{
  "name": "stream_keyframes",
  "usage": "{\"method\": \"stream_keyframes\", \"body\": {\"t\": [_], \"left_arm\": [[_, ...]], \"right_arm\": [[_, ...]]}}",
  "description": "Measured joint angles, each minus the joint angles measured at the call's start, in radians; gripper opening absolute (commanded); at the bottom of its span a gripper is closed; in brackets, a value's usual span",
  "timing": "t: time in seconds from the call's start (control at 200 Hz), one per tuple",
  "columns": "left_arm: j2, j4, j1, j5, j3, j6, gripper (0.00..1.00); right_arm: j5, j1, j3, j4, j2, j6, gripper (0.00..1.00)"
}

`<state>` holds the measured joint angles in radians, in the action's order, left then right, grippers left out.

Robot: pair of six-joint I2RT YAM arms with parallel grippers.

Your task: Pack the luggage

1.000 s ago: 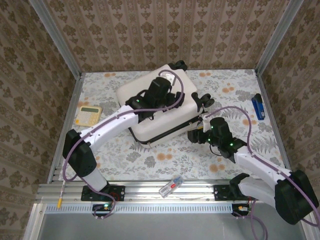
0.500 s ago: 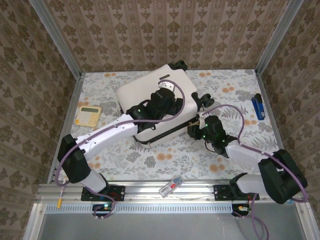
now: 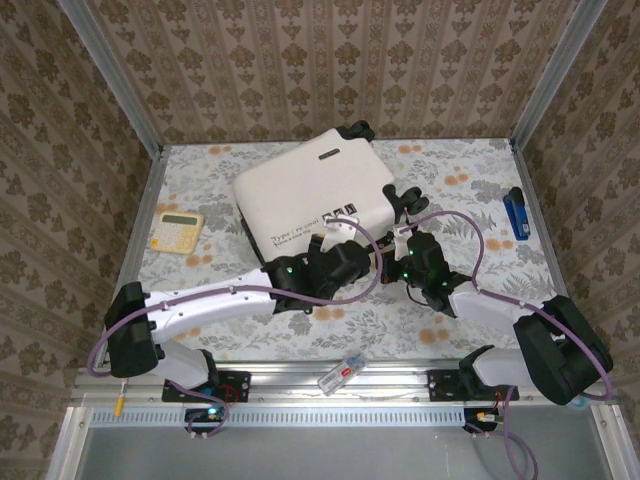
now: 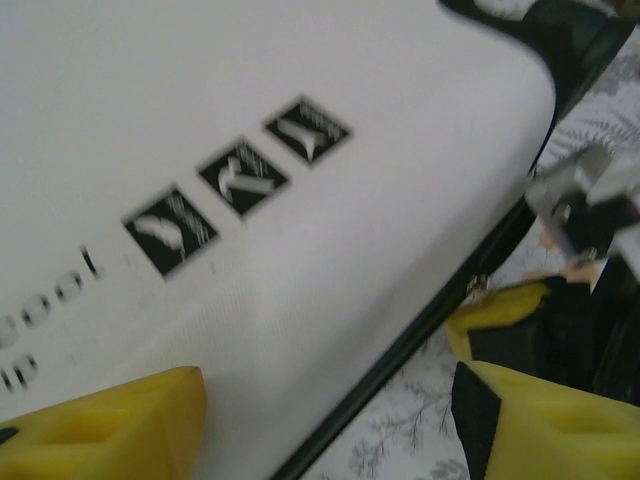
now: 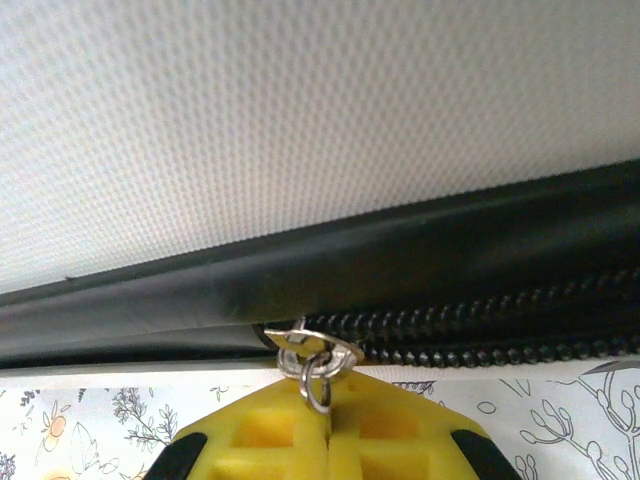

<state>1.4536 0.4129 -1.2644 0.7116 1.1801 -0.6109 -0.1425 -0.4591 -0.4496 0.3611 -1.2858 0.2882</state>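
1. The luggage (image 3: 310,195) is lying flat and closed on the floral-covered bench (image 3: 470,170), around the middle and toward the far side. Its white shell is facing up and it is turned at an angle, with black caster wheels (image 3: 408,200) sticking out at its right side.
2. The left gripper (image 4: 320,430) is hovering at the luggage's near-right corner with its jaws standing well apart. One yellow finger (image 4: 100,425) is sitting over the white shell and the other over the bench, with the black zipper seam (image 4: 400,345) running between them. The jaws are holding nothing.
3. The right gripper (image 5: 325,445) is pressing in at the same near side, its jaws pinched together on the ring of the metal zipper pull (image 5: 312,358). The pull is hanging from the black zipper track (image 5: 450,330) under the shell.
4. The two grippers are crowding that corner just beside each other, and the left arm (image 3: 220,298) is stretching across the bench in front of the luggage's near edge.
5. A cream calculator (image 3: 177,230) is lying near the left edge and a blue stapler (image 3: 516,213) near the right edge, both well apart from the luggage.
6. A small clear item with a red part (image 3: 342,372) is resting on the metal rail (image 3: 400,380) at the near edge; I cannot tell what it is.
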Motion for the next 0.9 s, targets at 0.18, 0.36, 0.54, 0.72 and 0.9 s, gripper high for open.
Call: {"method": "stream_keyframes", "body": {"t": [0.18, 0.36, 0.54, 0.72, 0.9], "left_arm": [[0.023, 0.036, -0.024, 0.013, -0.026, -0.114, 0.66], [0.052, 0.098, -0.032, 0.028, -0.027, -0.188, 0.67], [0.045, 0.109, -0.018, 0.045, -0.066, -0.219, 0.67], [-0.002, 0.087, 0.071, 0.049, -0.156, -0.198, 0.69], [-0.036, -0.038, 0.204, 0.040, -0.251, -0.085, 0.70]], "right_arm": [[0.001, 0.000, 0.000, -0.002, 0.001, 0.000, 0.00], [0.011, 0.000, 0.000, -0.006, 0.002, 0.000, 0.00], [0.053, 0.000, -0.024, -0.049, 0.003, 0.005, 0.00], [0.122, 0.000, -0.071, -0.117, 0.002, 0.039, 0.00], [0.132, 0.016, -0.122, -0.156, -0.031, 0.067, 0.00]]}}
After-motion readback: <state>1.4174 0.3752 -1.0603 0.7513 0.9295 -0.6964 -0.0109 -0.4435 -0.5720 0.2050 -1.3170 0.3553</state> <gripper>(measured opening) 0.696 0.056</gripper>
